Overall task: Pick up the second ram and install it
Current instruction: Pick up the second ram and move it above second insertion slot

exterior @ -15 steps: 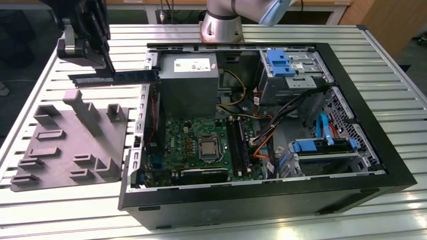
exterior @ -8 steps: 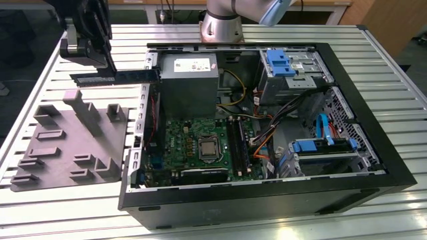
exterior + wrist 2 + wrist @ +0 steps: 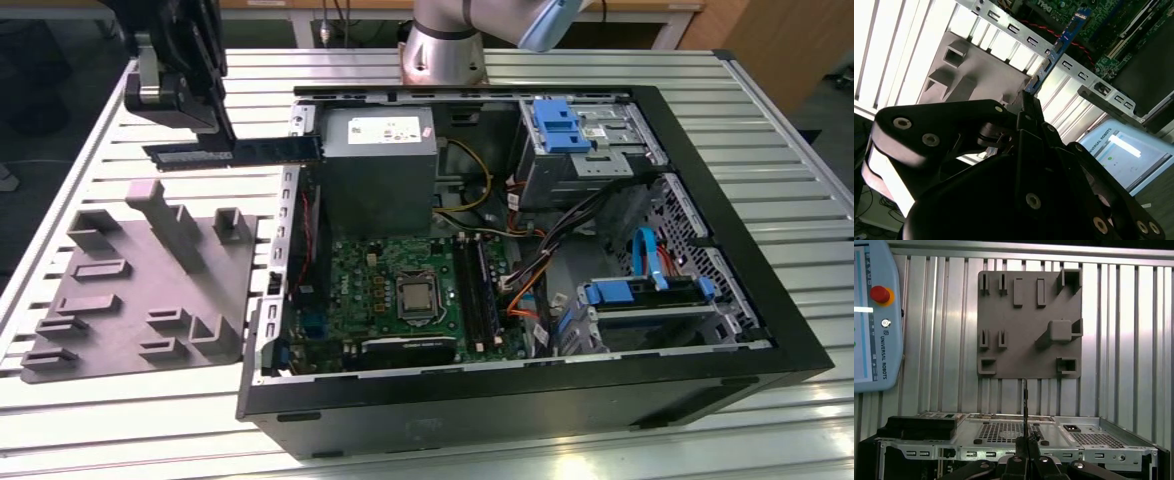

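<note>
The second ram (image 3: 234,152) is a thin dark board held level in the air, above the table between the grey holder tray (image 3: 134,285) and the open computer case (image 3: 747,330). My gripper (image 3: 218,135) is shut on it from above, at the exterior view's upper left. The second wrist view has the ram (image 3: 1061,42) edge-on as a blue strip sticking out past the shut fingertips (image 3: 1026,107). It is a thin upright line (image 3: 1024,405) above the gripper (image 3: 1026,447) in the first wrist view. The motherboard's long black slots (image 3: 477,290) lie inside the case, right of the processor socket.
The grey tray (image 3: 1029,325) has several raised blocks and pockets. Inside the case stand a grey power supply (image 3: 378,160), blue drive brackets (image 3: 561,125) and loose cables (image 3: 534,270). A teach pendant (image 3: 874,315) lies on the slatted metal table (image 3: 787,130).
</note>
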{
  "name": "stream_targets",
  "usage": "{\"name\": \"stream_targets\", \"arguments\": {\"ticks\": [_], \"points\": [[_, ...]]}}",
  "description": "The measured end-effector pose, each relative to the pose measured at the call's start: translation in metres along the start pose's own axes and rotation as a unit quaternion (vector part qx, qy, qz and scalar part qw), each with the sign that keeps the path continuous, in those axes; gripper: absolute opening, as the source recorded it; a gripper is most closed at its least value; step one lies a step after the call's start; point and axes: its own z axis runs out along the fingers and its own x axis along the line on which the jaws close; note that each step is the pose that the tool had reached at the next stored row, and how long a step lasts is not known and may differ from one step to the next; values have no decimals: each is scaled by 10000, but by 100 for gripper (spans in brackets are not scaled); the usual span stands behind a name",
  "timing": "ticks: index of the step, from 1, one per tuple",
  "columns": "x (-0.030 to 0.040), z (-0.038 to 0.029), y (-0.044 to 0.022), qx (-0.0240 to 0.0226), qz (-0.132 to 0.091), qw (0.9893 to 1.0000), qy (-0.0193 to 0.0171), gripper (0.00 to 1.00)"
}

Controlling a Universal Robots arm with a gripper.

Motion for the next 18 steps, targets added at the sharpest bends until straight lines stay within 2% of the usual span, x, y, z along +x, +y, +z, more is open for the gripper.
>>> {"name": "stream_targets", "arguments": {"ticks": [18], "points": [[-6, -2, -84, 0, 0, 10000, 0, 12]]}}
